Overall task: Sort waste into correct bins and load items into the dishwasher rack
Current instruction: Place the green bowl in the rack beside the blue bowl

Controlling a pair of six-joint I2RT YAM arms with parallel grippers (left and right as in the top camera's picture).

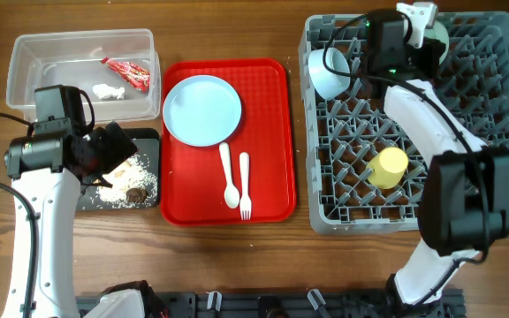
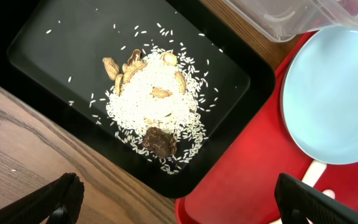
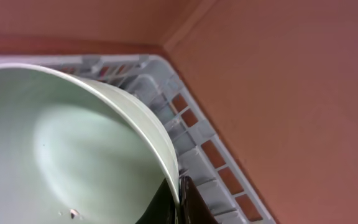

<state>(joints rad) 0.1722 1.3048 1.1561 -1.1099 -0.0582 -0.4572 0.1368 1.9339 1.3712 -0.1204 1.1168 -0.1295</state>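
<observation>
Right wrist view: the right gripper point(image 3: 178, 200) is pinched narrow on the rim of the pale green bowl point(image 3: 73, 143). From the sliver in view, one dark finger seems to sit inside the wall and one outside. The bowl is tipped with its hollow toward the camera and hangs at the far corner of the dishwasher rack point(image 3: 199, 155), whose grey grid wall runs just behind the rim. Whether the bowl's lower edge already touches the pegs is hidden.

The step in hand looks like setting this bowl into the rack. To do it well, keep the tilt and lower until the bottom edge drops between two peg rows, so the pegs take the lean before the fingers part. Letting go early would likely let it roll flat or tip against the far wall. Open only a little, then draw back along the rim so the inner finger does not drag the bowl out.

Overhead, the pale blue bowl point(image 1: 327, 71) leans in the rack just to the left, so keep off that side. The yellow cup point(image 1: 389, 166) sits nearer, well apart. The left gripper point(image 2: 185, 206) hangs spread wide and empty over the black tray point(image 2: 48, 43) of food scraps point(image 2: 154, 102). The pale blue plate point(image 1: 202, 109), spoon point(image 1: 228, 177) and fork point(image 1: 245, 185) wait on the red tray point(image 1: 272, 132).
</observation>
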